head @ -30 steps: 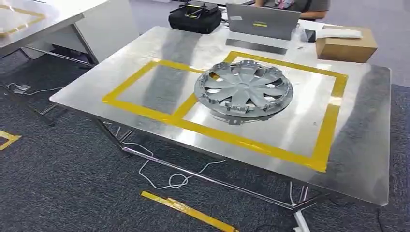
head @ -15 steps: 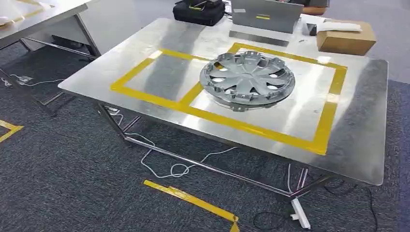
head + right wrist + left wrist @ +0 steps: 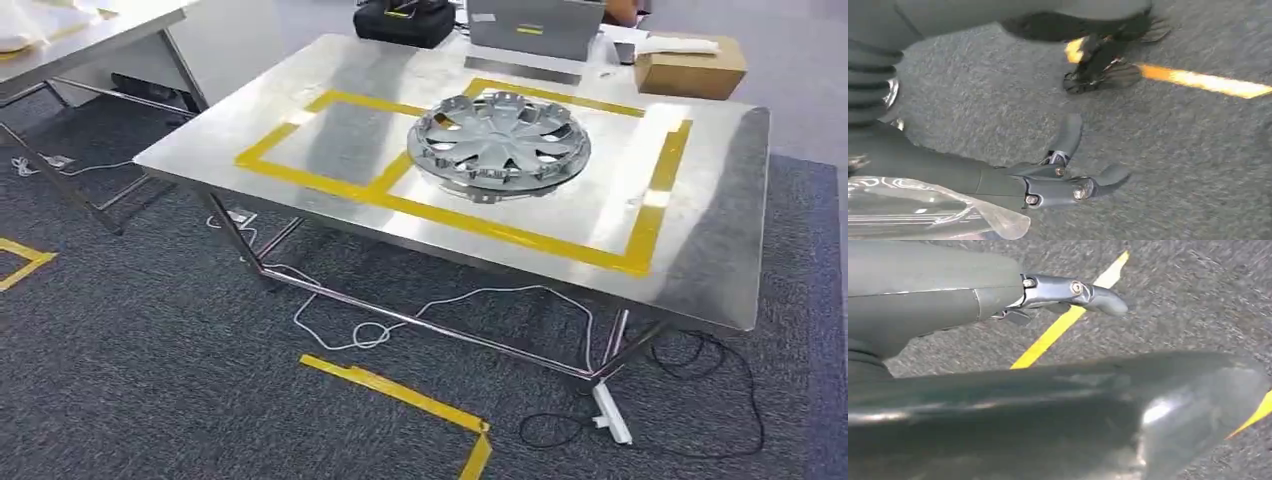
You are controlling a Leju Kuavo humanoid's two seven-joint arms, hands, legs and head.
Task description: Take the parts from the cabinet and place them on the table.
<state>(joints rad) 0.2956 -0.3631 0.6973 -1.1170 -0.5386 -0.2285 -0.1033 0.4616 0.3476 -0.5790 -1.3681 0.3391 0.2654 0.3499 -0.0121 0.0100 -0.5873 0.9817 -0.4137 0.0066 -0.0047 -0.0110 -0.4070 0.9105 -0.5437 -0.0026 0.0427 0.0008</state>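
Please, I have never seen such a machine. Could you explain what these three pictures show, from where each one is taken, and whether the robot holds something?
This is a walking robot with two arms, each ending in a hand. The wide picture comes from a camera high on its body. It looks down at a metal table marked with yellow tape. A grey wheel cover lies on it, with a laptop, a black bag and a cardboard box at the far edge. The other two pictures come from cameras at the wrists and look down at the carpet. The left hand and the right hand appear to hold nothing.
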